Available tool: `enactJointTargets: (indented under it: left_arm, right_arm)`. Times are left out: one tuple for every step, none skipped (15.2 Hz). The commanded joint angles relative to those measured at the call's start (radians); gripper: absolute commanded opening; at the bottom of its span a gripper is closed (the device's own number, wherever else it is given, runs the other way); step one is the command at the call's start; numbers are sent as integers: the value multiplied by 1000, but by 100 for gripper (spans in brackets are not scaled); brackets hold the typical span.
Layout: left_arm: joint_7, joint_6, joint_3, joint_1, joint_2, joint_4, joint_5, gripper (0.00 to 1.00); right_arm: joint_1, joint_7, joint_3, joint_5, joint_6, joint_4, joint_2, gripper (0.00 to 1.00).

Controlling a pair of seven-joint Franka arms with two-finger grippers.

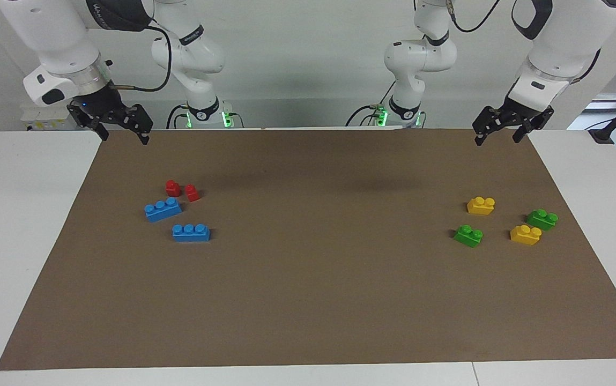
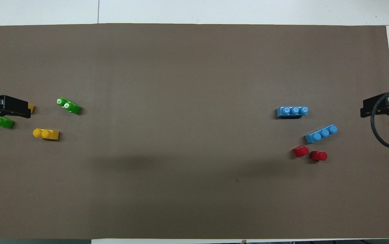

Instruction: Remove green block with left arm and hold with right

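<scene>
The green block [image 1: 468, 236] is a bright lime-green two-stud brick lying on the brown mat [image 1: 308, 300] toward the left arm's end; it also shows in the overhead view [image 2: 68, 105]. My left gripper [image 1: 498, 138] is open and empty, raised over the mat at the left arm's end, well apart from the block. In the overhead view the left gripper [image 2: 6, 107] partly covers other bricks. My right gripper [image 1: 124, 137] is open and empty, raised over the mat's edge at the right arm's end, and shows in the overhead view [image 2: 380, 108].
A darker green brick [image 1: 542, 219] and two yellow bricks [image 1: 481, 205] [image 1: 525, 235] lie beside the green block. Toward the right arm's end lie two blue three-stud bricks [image 1: 163, 209] [image 1: 191, 232] and two small red bricks [image 1: 173, 187] [image 1: 192, 192].
</scene>
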Motion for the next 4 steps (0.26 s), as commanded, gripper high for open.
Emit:
enactJointTargets:
  left_arm:
    - [19,-24,-1,0,5,20,-9,100]
    - [19,-24,-3,0,5,22,-7,100]
    - [19,-22,-3,-1,5,20,-7,100]
    - [19,-22,-6,-1,5,20,-6,100]
  right_arm:
    - [-11,-11,8,1,-5,19,10,100]
    - [-11,-11,8,1,-5,19,10,100]
    - [-11,-11,8,1,-5,17,10,100]
    - [-11,-11,8,1,-5,17,10,100]
